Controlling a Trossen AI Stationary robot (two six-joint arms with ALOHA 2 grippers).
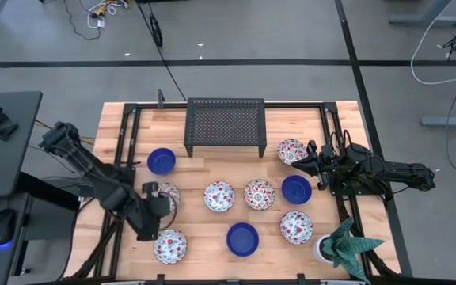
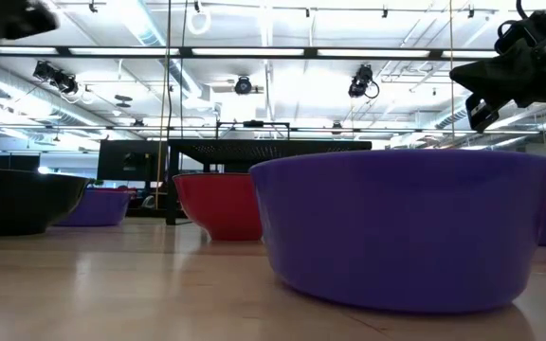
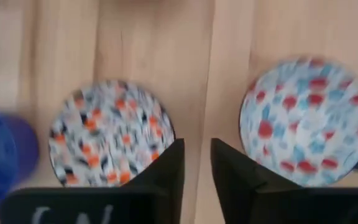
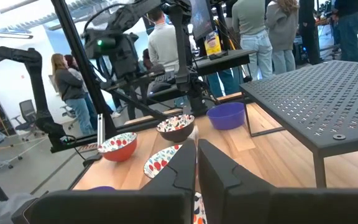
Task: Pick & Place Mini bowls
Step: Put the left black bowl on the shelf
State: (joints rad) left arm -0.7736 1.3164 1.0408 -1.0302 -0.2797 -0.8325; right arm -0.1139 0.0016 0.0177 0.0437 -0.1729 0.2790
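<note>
The mini bowls (image 1: 219,196) lie spread over the wooden counter (image 1: 212,237), blue ones among the floral ones. The left claw (image 1: 155,202) hangs between two floral bowls (image 1: 166,193) at the left side, its fingers a little apart and holding nothing. To do this step well, it should probably center on one rim before closing. The right claw (image 1: 311,162), clenched and empty, waits by the far right bowl (image 1: 292,150).

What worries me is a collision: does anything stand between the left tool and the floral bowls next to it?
Nothing visible does. The left tool hangs over the bare table, with one floral bowl on one side and a second floral bowl on the other. Its fingers are slightly apart and empty.
</note>
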